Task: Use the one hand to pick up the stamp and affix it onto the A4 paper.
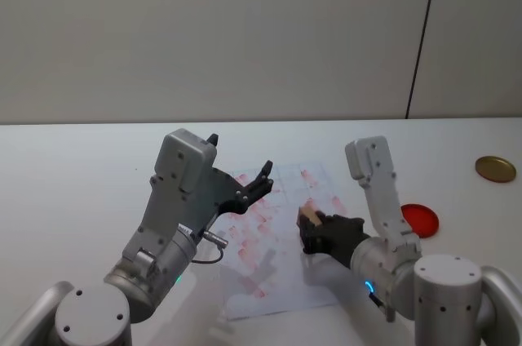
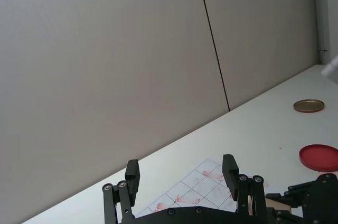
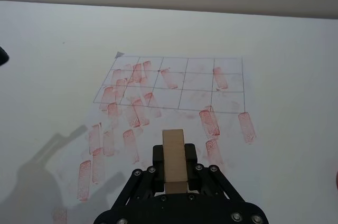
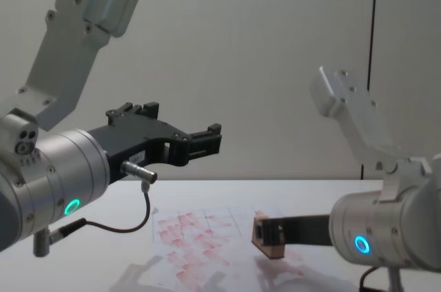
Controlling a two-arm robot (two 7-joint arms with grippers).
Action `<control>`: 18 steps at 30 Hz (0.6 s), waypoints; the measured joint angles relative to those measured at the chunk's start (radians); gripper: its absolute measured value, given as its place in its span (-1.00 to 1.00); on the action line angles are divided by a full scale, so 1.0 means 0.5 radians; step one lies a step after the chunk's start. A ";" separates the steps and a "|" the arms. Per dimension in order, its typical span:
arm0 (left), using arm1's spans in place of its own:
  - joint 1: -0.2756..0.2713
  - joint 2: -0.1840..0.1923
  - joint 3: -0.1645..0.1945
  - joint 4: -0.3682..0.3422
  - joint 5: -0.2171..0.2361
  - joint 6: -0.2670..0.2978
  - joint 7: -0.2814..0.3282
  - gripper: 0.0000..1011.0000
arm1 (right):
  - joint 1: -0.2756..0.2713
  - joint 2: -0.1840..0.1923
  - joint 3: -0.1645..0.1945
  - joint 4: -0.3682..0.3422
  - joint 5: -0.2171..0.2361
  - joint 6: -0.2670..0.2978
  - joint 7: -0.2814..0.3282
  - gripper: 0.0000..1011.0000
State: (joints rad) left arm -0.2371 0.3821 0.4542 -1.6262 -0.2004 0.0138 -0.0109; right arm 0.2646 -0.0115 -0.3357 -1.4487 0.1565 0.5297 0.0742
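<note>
— White tabletop (image 1: 81, 166) under a plain grey wall (image 1: 204, 28). What does the head view give?
— The right gripper (image 1: 314, 230), the one with the blue ring, is clamped on the stamp (image 1: 308, 216), and the tan block pokes out past its fingertips. The A4 paper (image 1: 281, 281) lies beneath it, covered in red marks. Well off to that gripper's outer side sits a red ink pad (image 1: 419, 219), with a gold lid (image 1: 496, 169) farther out.
— And the other arm?
— The left gripper (image 1: 241, 154), with the green ring, is raised on the sheet's left side and carries nothing.
— What about the left wrist view?
— Its fingers (image 2: 228, 166) are spread wide with nothing between them. A gridded corner of the paper (image 2: 206, 182) lies beyond the tips. The right gripper (image 2: 311, 197) and the stamp (image 2: 272, 200) show off to one side.
— And the right wrist view?
— The stamp (image 3: 173, 158) is pinched between the two fingers with its long side pointing ahead. The sheet (image 3: 179, 84) spreads below and ahead of it.
— Chest view?
— The stamp (image 4: 272, 251) hangs at the right gripper's tip, a little tilted. It looks just clear of the paper (image 4: 196, 244), with a shadow under it. The left gripper (image 4: 215, 139) sits higher than the right one.
</note>
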 joint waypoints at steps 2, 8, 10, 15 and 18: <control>0.000 0.000 0.000 0.000 0.000 0.000 0.000 0.96 | 0.002 -0.001 0.004 0.014 0.011 0.005 0.005 -0.57; 0.000 0.000 0.000 0.000 0.000 0.000 0.000 0.96 | 0.009 -0.005 0.013 0.057 0.043 0.020 0.023 -0.57; 0.000 0.000 0.000 0.000 0.000 0.000 0.000 0.96 | 0.013 -0.006 0.016 0.075 0.051 0.025 0.030 -0.57; 0.000 0.000 0.000 0.000 0.000 0.000 0.000 0.96 | 0.032 -0.013 0.022 0.120 0.058 0.032 0.054 -0.57; 0.000 0.000 0.000 0.000 0.000 0.000 0.000 0.96 | 0.039 -0.015 0.023 0.133 0.057 0.037 0.064 -0.57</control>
State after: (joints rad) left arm -0.2371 0.3821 0.4542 -1.6262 -0.2004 0.0138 -0.0109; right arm 0.2842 -0.0190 -0.3242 -1.3820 0.1849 0.5484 0.1064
